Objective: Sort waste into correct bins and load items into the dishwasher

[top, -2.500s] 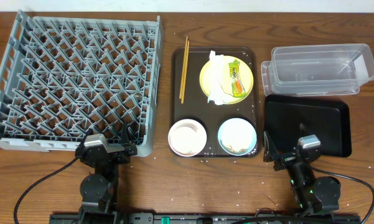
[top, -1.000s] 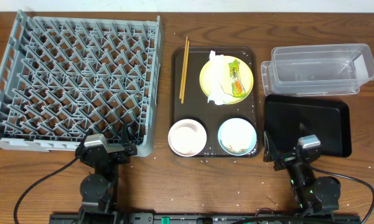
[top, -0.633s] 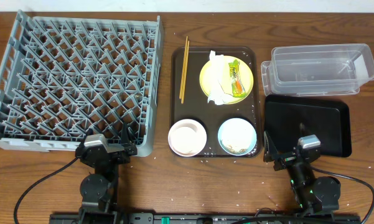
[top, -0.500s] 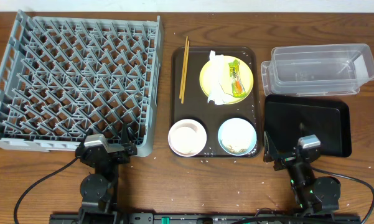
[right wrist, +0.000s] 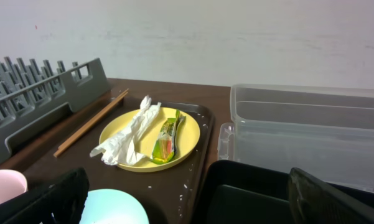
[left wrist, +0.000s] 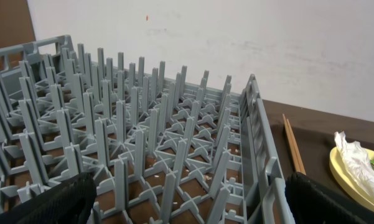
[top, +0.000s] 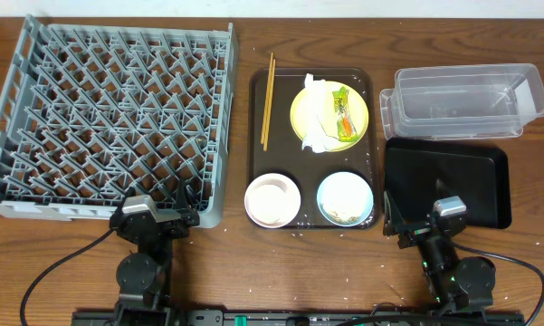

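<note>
Yellow plate (top: 362, 110) holds one napkin (top: 317, 127), one wrapper (top: 344, 113); blue bowl (top: 344, 188), rice scraps (top: 344, 215). Wide open, empty: left fingers (left wrist: 68, 199), right fingers (right wrist: 50, 199).

Nothing here can be read from where I stand. The only likely spot is the small green-and-orange wrapper (right wrist: 165, 140) lying on the yellow plate (right wrist: 190, 134). Its face shows patches of colour, but any lettering is too small and blurred to make out in any view.
</note>
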Controlling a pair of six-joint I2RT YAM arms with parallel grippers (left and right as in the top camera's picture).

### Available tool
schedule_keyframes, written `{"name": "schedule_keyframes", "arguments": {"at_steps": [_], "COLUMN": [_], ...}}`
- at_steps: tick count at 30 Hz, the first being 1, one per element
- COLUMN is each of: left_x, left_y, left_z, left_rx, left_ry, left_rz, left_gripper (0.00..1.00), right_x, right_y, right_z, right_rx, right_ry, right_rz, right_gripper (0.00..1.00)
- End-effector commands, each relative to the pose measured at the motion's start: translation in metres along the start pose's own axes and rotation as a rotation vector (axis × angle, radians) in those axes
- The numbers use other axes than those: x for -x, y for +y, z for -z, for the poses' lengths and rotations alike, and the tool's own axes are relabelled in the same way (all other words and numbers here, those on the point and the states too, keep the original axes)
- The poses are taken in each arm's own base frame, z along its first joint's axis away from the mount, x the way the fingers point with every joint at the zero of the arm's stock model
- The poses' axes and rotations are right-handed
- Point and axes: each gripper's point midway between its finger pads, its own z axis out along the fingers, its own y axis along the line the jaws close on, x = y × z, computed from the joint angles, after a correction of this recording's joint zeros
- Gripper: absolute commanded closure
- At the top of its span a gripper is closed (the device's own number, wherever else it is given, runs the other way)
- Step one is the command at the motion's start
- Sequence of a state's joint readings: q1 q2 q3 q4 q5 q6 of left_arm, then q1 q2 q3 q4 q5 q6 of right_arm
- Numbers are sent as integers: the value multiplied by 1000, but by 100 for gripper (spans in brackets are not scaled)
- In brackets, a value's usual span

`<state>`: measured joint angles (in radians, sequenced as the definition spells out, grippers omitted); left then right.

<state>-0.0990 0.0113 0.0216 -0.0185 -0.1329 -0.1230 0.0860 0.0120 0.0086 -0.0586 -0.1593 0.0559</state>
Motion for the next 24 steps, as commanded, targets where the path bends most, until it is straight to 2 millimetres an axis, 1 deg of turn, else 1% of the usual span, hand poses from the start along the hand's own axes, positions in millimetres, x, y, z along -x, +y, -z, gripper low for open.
{"name": "schedule_keyframes", "arguments": {"at_steps": [1, 4, 7, 9, 12, 14, 16, 18, 19, 21, 22, 24], "left_x": [-18, -18, -18, -18, -18, -18, -18, -20, -14, 1, 12, 29], "left_y": [5, 5, 5, 5, 5, 5, 3, -8, -16, -39, -49, -55], "left_z": [-1, -1, -1, -1, -1, -1, -1, -1, 0, 3, 6, 11], "left_rx": [19, 19, 19, 19, 19, 19, 10, -53, -99, -227, -284, -314], "left_ry": [54, 54, 54, 54, 54, 54, 56, 68, 48, -6, -45, -91], "left_rz": [-28, -28, -28, -28, -28, -28, -20, -2, 7, 17, 19, 20], "left_gripper": [2, 2, 2, 2, 2, 2, 2, 2, 2, 2, 2, 2], "right_x": [0, 0, -1, -1, -1, -1, 4, 5, 5, 8, 14, 27], "right_y": [-3, -3, -13, -15, -14, -9, -9, -7, -3, 9, 15, 23], "right_z": [0, 0, 1, 1, 1, 0, 1, 0, 0, 1, 2, 5], "right_rx": [-14, -14, -74, -86, -80, -50, -49, -33, -10, 55, 91, 138], "right_ry": [-3, -3, 0, 0, 0, -2, -20, -27, -23, -27, -41, -69], "right_rz": [9, 9, 46, 46, 44, 9, -26, -110, -138, -162, -172, -165], "right_gripper": [1, 1, 1, 1, 1, 1, 1, 1, 1, 1, 1, 1]}}
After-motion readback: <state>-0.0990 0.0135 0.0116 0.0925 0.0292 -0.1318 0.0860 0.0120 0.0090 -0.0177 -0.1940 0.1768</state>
